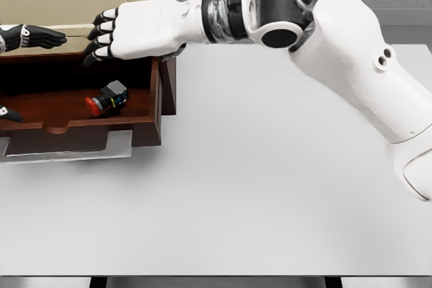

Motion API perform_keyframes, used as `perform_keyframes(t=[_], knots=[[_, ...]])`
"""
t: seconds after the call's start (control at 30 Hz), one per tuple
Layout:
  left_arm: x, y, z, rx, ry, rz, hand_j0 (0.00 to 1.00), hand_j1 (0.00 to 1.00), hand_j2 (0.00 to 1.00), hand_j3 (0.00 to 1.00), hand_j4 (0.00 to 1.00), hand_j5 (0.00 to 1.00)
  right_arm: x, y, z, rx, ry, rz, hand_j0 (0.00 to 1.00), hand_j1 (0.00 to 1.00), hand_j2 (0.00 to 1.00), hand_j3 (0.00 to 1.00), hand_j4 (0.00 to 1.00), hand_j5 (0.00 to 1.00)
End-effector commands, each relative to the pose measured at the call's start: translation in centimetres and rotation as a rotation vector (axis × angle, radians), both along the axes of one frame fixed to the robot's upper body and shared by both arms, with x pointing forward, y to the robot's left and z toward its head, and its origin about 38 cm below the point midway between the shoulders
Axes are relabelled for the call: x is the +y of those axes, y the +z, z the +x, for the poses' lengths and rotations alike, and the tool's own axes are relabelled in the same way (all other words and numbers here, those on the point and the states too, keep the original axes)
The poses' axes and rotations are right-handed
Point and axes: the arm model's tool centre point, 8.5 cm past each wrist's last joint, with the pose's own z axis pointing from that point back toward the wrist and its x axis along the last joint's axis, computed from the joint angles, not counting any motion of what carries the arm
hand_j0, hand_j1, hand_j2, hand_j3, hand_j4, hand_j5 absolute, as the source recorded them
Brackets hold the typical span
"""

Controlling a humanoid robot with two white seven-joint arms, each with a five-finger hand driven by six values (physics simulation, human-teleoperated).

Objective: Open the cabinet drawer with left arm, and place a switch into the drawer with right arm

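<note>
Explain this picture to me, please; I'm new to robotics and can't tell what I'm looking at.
This is a simulator's render, seen from a camera on a humanoid robot's head. The big white arm from the right ends in the right hand, fingers relaxed, holding nothing, above an open wooden drawer that stands on a white table. Inside the drawer lies a small switch with a red button. At the far left edge, part of the left hand shows; I can't tell its grip.

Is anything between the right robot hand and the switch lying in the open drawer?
Nothing visible. The right robot hand hovers open above the drawer, and the switch lies uncovered on the drawer floor below it, with only open space between.
</note>
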Motion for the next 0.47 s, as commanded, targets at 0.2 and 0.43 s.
perform_keyframes(t=[0.2,0.43], knots=[[-5.2,-1.6,2.1,0.012,-0.131,-0.105,1.0,1.0,1.0,1.0,1.0,1.0,-27.5,-2.1,-0.5,0.081,-0.492,0.162,1.0,1.0,1.0,1.0,1.0,1.0],[-6.2,-2.5,2.3,0.027,-0.155,-0.117,1.0,1.0,1.0,1.0,1.0,1.0,-31.7,-6.6,1.4,0.217,-0.637,0.147,1.0,1.0,1.0,1.0,1.0,1.0]])
